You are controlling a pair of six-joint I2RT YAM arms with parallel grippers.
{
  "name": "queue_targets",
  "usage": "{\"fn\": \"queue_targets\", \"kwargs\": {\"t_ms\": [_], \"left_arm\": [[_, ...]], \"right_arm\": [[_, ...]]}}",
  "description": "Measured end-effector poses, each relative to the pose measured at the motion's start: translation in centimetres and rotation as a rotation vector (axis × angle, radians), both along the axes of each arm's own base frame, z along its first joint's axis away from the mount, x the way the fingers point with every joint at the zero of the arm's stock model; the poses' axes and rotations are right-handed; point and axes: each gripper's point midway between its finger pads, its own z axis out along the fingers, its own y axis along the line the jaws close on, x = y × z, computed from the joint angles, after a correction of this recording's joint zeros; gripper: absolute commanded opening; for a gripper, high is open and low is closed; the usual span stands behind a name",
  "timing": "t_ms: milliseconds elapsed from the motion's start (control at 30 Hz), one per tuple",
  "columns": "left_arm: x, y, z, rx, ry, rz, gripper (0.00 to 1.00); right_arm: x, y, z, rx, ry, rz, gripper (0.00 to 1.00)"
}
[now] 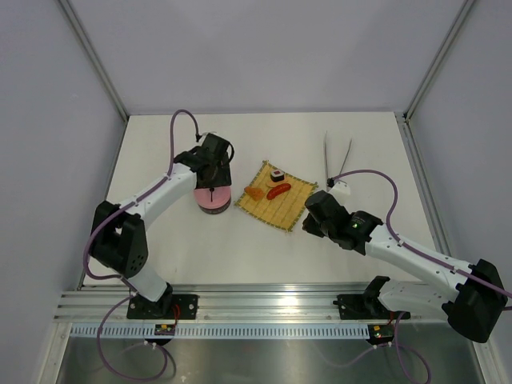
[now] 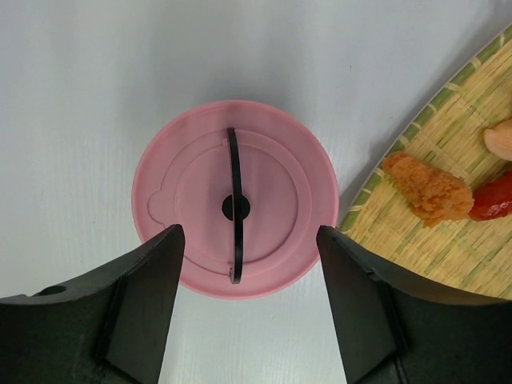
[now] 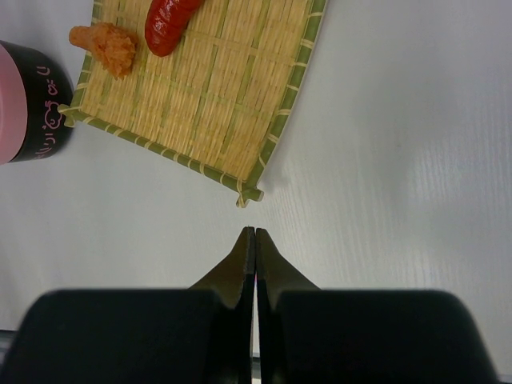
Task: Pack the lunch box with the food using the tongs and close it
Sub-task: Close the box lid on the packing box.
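Note:
The lunch box (image 1: 213,200) stands left of the mat with its pink lid (image 2: 234,210) on; its dark wall (image 3: 36,108) shows in the right wrist view. A thin black handle (image 2: 234,200) stands upright across the lid. My left gripper (image 2: 249,232) hovers over the lid, open, its fingers (image 2: 152,296) on either side of that handle and holding nothing. Food lies on the mat: an orange chunk (image 2: 428,188), a red sausage (image 3: 168,16) and a sushi roll (image 1: 277,174). The tongs (image 1: 336,156) lie at the back right. My right gripper (image 3: 254,230) is shut and empty, just off the mat's near corner.
The square bamboo mat (image 1: 293,206) lies at the table's middle, between the lunch box and my right arm. White walls close in the table at the back and on both sides. A metal rail runs along the near edge.

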Motion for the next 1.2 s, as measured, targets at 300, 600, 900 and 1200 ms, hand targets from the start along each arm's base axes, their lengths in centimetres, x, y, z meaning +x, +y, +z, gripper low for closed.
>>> {"fn": "queue_targets", "kwargs": {"t_ms": [300, 600, 900, 1200], "left_arm": [[-0.2, -0.3, -3.9, -0.005, 0.077, 0.057, 0.8], [-0.4, 0.1, -3.5, -0.005, 0.06, 0.087, 0.81], [-0.9, 1.4, -1.1, 0.006, -0.004, 0.119, 0.81], [0.1, 0.5, -4.0, -0.01, 0.031, 0.14, 0.8]], "right_arm": [[0.0, 0.0, 0.0, -0.004, 0.0, 0.005, 0.0], [-0.2, 0.2, -0.1, 0.002, 0.006, 0.014, 0.0], [-0.2, 0.2, -0.1, 0.004, 0.008, 0.017, 0.0], [-0.2, 0.2, -0.1, 0.002, 0.008, 0.019, 0.0]]}}
